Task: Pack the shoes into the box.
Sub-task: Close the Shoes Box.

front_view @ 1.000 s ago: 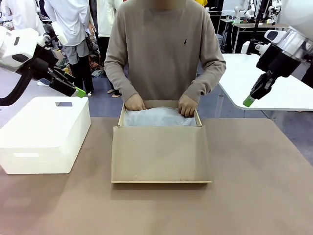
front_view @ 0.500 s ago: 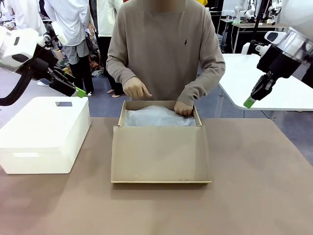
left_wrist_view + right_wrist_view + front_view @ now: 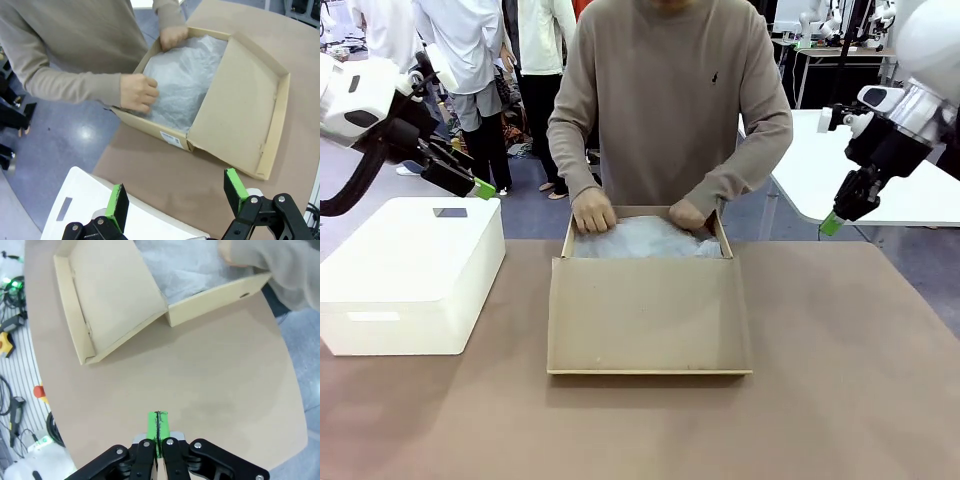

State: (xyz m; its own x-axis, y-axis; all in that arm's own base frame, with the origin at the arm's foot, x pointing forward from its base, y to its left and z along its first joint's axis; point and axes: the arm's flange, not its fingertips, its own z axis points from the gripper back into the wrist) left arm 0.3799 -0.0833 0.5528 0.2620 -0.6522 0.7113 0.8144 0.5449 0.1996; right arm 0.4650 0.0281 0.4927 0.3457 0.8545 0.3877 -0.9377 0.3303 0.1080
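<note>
The tan cardboard box (image 3: 648, 310) lies in the middle of the table, its big flap lid (image 3: 240, 105) folded toward me. White tissue paper (image 3: 645, 240) covers its inside, and the shoes are hidden under it or out of view. A person's two hands (image 3: 592, 211) press the tissue at the box's far edge. My left gripper (image 3: 177, 197) hangs open high over the table's left side, above the white box. My right gripper (image 3: 157, 427) is shut with nothing in it, raised off the table's far right edge; it shows as a green tip (image 3: 832, 224).
A white rectangular box (image 3: 408, 270) stands at the left of the table. A white table (image 3: 880, 160) stands behind my right arm. The person stands close at the far edge. Bare brown tabletop (image 3: 840, 380) stretches in front of and to the right of the cardboard box.
The person's hand on picture left lifted off the box, then came back down onto the tissue. My right gripper drifted slightly right and down. The left arm stayed still.
</note>
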